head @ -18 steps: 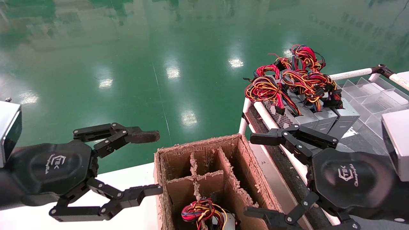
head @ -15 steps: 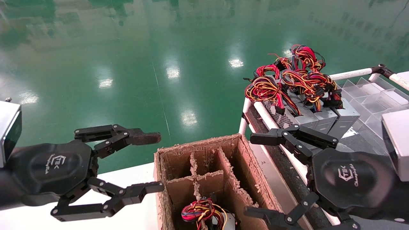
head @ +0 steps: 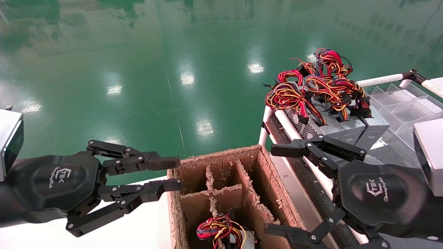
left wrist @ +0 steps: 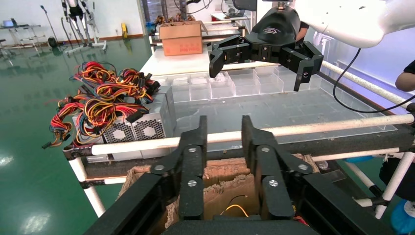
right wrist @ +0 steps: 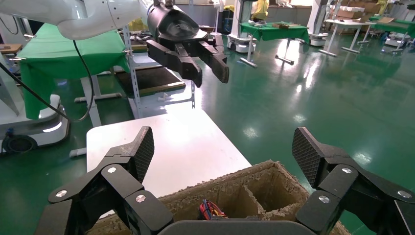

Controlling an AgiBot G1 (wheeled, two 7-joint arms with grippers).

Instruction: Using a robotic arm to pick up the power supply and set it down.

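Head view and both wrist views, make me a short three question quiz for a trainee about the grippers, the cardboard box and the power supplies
1. True or false: the right gripper holds a power supply.
2. Multiple choice: the power supplies with coloured wire bundles stand
A. on the white table
B. on the rack beyond the right gripper
C. on the green floor
3. Fill in: the left gripper is beside the divided ____ box.

Key
1. False: its fingers are spread wide and empty.
2. B.
3. Cardboard. The left gripper's fingers are close together with a small gap, holding nothing; another wire bundle lies inside this box.
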